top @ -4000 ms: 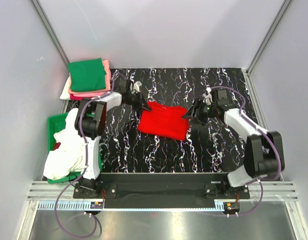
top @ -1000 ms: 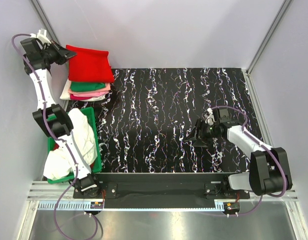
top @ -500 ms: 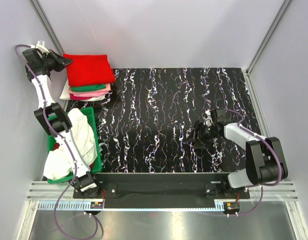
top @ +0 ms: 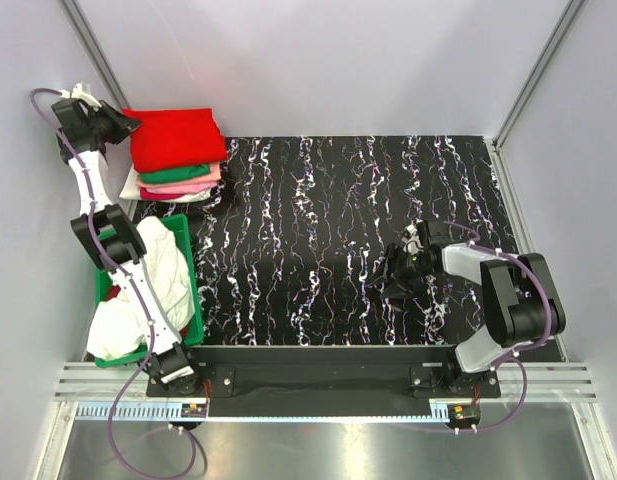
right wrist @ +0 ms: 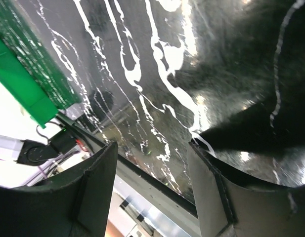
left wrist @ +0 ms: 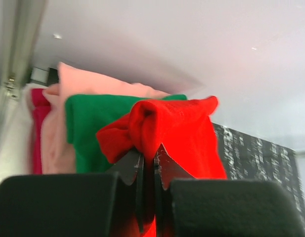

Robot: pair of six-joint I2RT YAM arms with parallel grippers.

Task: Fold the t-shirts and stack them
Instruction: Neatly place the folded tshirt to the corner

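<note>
At ten o'clock our left hand (left wrist: 148,151) pinches the red t-shirt (top: 174,138) topping the stack (top: 178,178); our right hand (right wrist: 151,148) hangs open, empty.

top external: high above tabletop (top: 318,190), facing down
left wrist: close beside t-shirt stack (left wrist: 93,123), shared with top
right wrist: low over tabletop

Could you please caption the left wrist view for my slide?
The left gripper pinches a bunched edge of the red tee, with the green tee and pink tee behind.
</note>
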